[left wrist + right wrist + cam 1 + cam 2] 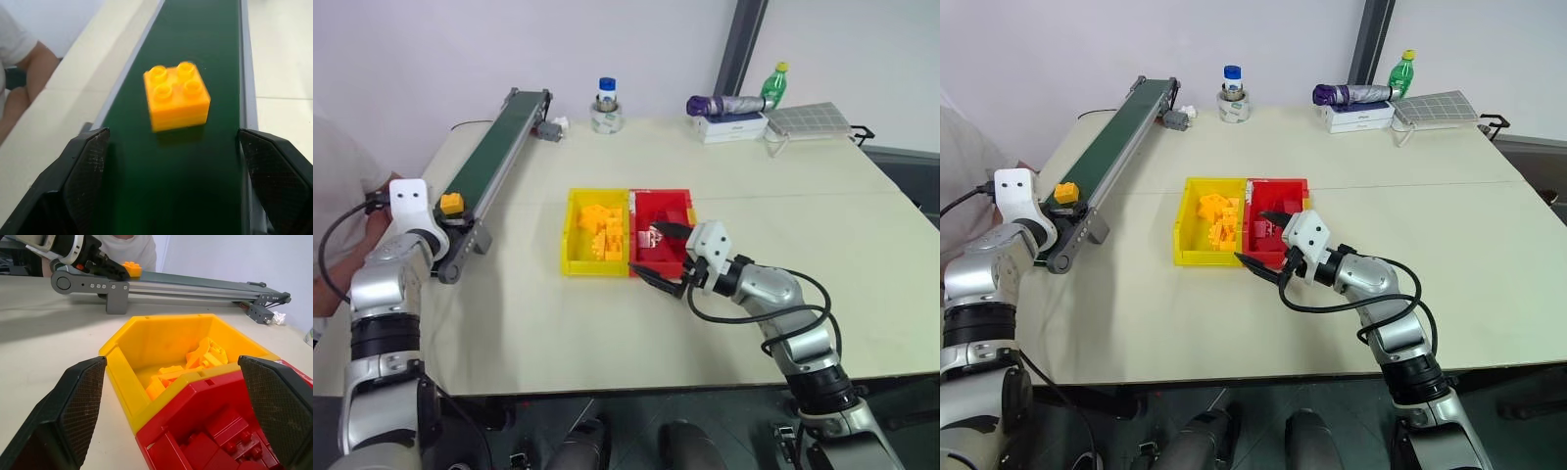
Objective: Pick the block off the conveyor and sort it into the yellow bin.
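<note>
A small yellow-orange block [177, 96] sits on the dark green belt of the conveyor [499, 147], near its front end. My left gripper [171, 136] is open and low over the belt. Its fingers stand just short of the block, one at each side rail, not touching it. The yellow bin [570, 235] stands mid-table with several yellow bricks inside. My right gripper [664, 255] is open and empty, hovering at the near edge where the yellow bin meets the red one.
A red bin [677, 202] with red pieces is joined to the yellow bin's right side. At the table's back stand a small bottle [607, 98], a purple umbrella [724, 105], a green bottle [773, 83] and a grid tray [808, 119]. A person [333, 196] sits at the left.
</note>
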You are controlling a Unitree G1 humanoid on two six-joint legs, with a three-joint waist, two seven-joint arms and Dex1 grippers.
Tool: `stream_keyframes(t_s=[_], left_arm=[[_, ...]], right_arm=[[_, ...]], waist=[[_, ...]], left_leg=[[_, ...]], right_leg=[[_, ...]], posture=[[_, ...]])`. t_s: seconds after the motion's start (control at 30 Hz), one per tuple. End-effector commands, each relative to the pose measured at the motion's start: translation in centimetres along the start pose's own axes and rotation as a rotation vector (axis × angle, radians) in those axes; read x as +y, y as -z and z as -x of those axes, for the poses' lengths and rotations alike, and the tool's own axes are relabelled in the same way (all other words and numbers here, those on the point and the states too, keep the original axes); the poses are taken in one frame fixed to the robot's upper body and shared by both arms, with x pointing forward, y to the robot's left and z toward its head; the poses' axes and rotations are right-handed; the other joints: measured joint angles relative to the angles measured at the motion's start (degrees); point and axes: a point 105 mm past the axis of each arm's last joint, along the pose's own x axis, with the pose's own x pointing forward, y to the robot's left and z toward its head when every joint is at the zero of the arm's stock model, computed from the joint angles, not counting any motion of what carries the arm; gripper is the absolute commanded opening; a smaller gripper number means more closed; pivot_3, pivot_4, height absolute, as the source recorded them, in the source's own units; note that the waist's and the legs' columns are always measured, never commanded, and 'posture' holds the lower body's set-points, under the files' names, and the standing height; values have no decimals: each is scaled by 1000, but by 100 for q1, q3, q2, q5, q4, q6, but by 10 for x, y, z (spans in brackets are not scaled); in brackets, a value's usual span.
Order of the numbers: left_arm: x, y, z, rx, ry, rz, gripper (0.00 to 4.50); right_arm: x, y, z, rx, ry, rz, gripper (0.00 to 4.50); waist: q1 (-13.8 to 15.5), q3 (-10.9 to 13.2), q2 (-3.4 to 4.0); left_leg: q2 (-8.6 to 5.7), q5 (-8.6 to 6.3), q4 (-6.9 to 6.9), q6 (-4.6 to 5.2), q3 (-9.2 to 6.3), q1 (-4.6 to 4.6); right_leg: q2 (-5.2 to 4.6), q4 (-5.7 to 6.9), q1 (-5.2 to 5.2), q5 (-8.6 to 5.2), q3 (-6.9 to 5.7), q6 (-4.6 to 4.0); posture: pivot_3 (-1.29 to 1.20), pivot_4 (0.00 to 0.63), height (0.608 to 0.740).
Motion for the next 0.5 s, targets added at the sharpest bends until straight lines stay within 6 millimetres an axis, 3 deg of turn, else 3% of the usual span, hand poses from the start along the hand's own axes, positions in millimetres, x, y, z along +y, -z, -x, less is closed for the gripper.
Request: stream_keyframes(t_s=[0.03,0.1,0.23,0.27,0.33,0.4,0.5], left_arm=[[-1,-11,2,-38,12,17,4188],[-2,-10,2,-32,13,29,3577],[0,-12,4,-42,-4,20,1531],[0,-13,5,-48,-6,19,1235],[-1,-20,7,-89,-5,14,1264],[-17,-41,12,-195,83,37,1264],[-72,-66,31,-310,370,87,1264]], right_arm=[[1,-16,-2,-48,-4,40,4500],[1,-16,-2,-48,-5,40,4500],[0,-15,-2,-46,-5,40,4500],[0,-15,-2,-45,-5,40,4500],[0,-15,-2,-45,-6,39,4500],[0,-15,-1,-44,-6,39,4500],[0,-15,-2,-44,-7,38,4500]], waist=[[1,0,0],[0,0,0],[1,0,0],[1,0,0],[2,0,0],[8,0,0],[31,-1,-2]], left_leg=[[0,0,0,0,0,0],[0,0,0,0,0,0],[0,0,1,0,0,0],[0,0,2,0,0,0],[0,1,2,0,0,0],[0,1,2,0,0,0],[-1,1,5,-1,-1,0]], right_leg=[[0,0,0,0,0,0],[0,0,0,0,0,0],[0,1,1,1,0,1],[0,1,1,1,0,1],[0,1,1,1,0,1],[0,1,1,1,0,1],[-1,-1,5,1,-2,1]], posture=[[0,150,740],[0,150,740],[0,150,740],[0,150,740],[0,150,740],[0,150,740],[0,150,740]])
